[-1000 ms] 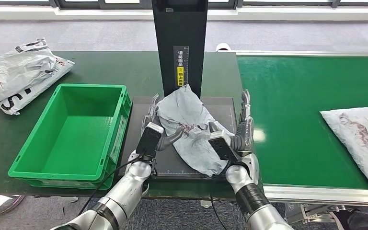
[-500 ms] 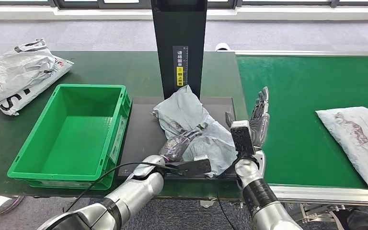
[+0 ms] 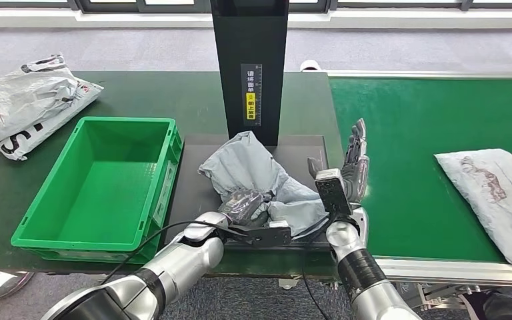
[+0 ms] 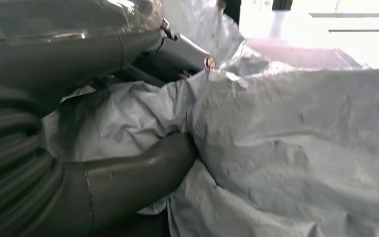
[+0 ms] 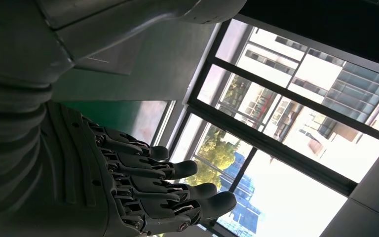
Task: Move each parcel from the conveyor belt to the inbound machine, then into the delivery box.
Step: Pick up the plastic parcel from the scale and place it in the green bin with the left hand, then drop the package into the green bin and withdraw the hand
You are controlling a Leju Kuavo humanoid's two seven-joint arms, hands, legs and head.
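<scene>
Crinkled matt grey plastic parcel (image 3: 260, 179); glossy green plastic delivery box (image 3: 100, 187).

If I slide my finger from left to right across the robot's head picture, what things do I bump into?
White bags → green box → grey parcel held by the left robot hand → right robot hand, open → green conveyor belt → pale parcel.

The black post (image 3: 250, 67) of the inbound machine rises just behind the crumpled grey parcel (image 3: 257, 180), blocking the far side. To the left, the near wall of the green delivery box (image 3: 163, 180) stands beside the scanner plate (image 3: 197, 187). Above the box's open top is free room.
</scene>
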